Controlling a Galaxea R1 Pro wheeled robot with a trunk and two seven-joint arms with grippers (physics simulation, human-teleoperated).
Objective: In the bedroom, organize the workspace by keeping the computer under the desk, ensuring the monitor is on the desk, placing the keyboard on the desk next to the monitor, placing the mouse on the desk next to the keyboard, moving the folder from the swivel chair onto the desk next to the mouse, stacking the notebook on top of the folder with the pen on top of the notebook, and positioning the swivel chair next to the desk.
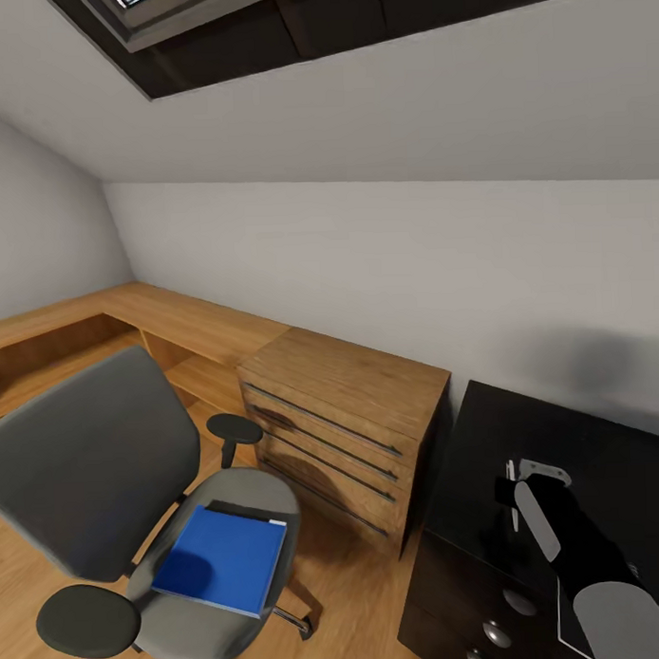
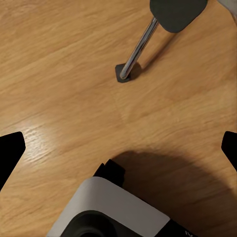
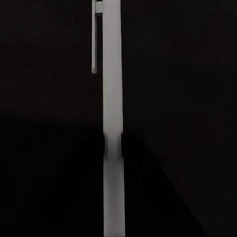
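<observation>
The grey swivel chair (image 1: pixel 92 466) stands on the wood floor at the lower left, and the blue folder (image 1: pixel 221 558) lies flat on its seat. At the lower right my right gripper (image 1: pixel 528 481) hovers low over a black top (image 1: pixel 570 426), right at a thin white pen (image 1: pixel 513 504). In the right wrist view the pen (image 3: pixel 112 123), clip end far from the camera, runs lengthwise across the black surface; the fingers are lost in the dark. My left gripper (image 2: pixel 118 150) hangs open over bare floor, near a chrome leg (image 2: pixel 137 49) of the chair.
A light-wood chest of drawers (image 1: pixel 347 424) stands between the chair and the black drawer unit with silver knobs (image 1: pixel 492 633). A low wood shelf (image 1: pixel 168 321) runs along the sloped grey wall. A pale edge (image 1: pixel 565 625) shows beside my right forearm.
</observation>
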